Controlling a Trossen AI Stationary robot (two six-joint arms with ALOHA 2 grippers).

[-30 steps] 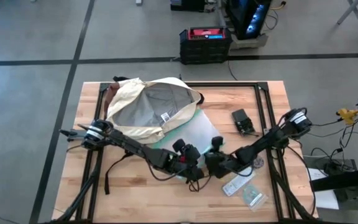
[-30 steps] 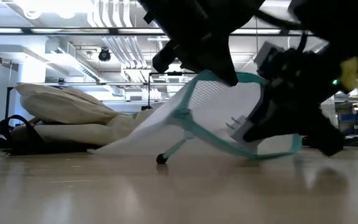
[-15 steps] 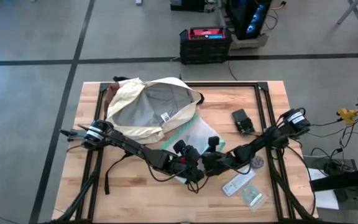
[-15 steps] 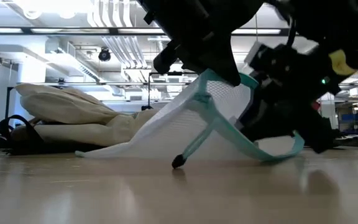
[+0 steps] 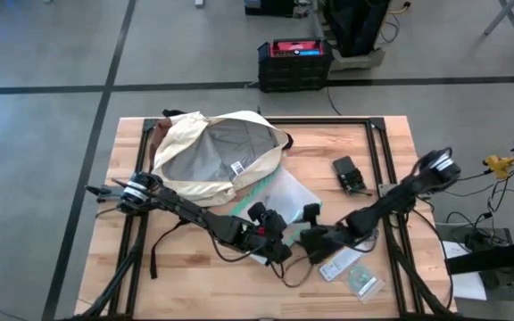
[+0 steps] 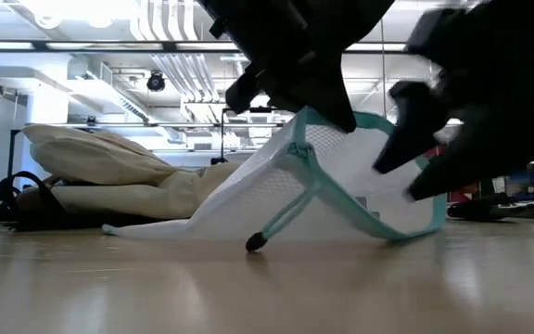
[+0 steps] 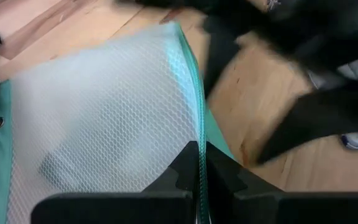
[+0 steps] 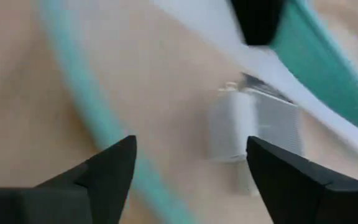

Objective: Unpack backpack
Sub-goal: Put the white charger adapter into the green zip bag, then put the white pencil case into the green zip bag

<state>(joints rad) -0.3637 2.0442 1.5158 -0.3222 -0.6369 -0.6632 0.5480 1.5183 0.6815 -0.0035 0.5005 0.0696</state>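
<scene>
No text, label or number is legible on anything here.

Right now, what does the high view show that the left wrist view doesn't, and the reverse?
Only the high view shows the backpack lying open at the table's back left, plus a black device and small packets on the right. Only the left wrist view shows the left gripper shut on the pouch's teal edge, and its mesh. Both show the pouch and the right arm beside it.

Grey concrete floor (image 5: 52, 53) with dark lines, bright ceiling lights (image 6: 63, 11)
</scene>
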